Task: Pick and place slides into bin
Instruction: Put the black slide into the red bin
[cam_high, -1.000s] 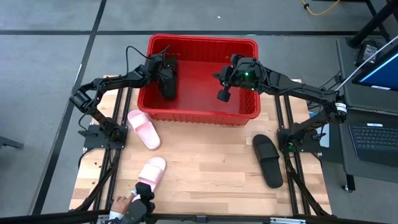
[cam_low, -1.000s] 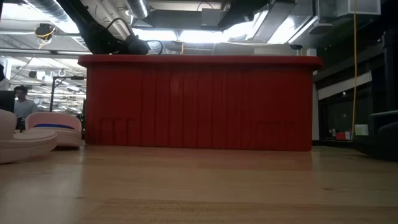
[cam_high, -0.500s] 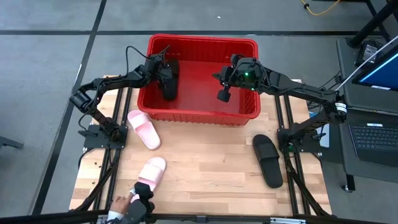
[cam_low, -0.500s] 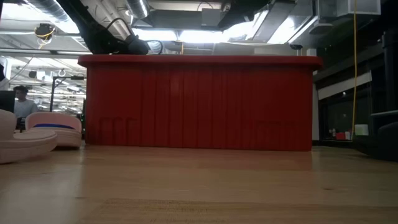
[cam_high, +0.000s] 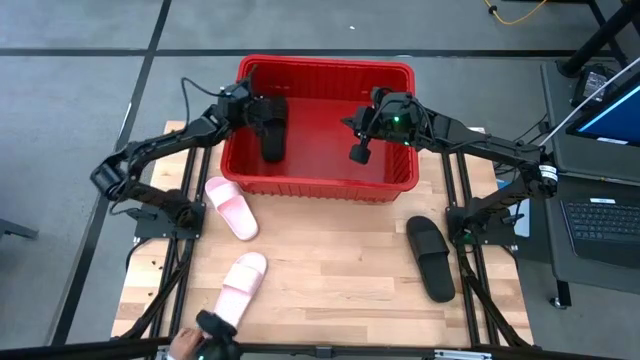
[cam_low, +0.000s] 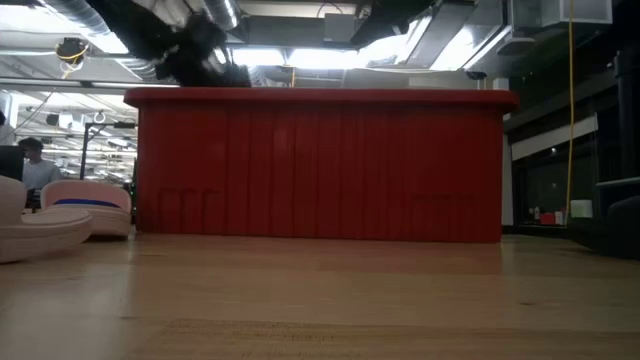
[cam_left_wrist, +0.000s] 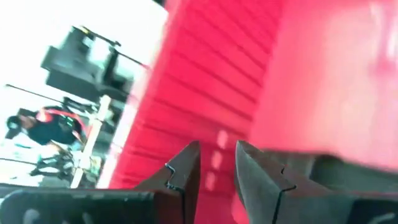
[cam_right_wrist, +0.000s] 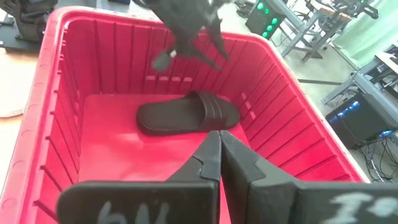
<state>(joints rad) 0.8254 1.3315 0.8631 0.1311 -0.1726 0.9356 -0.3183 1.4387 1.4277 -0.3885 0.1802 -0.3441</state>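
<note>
— High view first: where are you, and where's the sandal?

— My left gripper (cam_high: 258, 108) hangs over the ribbed red plastic bin (cam_high: 325, 68), about ten o'clock inside it, fingers parted and holding nothing, I think. One black rubber slide (cam_right_wrist: 186, 116) lies flat on the bin floor.

— And the risk?

— My right gripper (cam_high: 357, 152), clenched empty, hovers at three o'clock. Lifting out carelessly, I could clip the rim.
</note>
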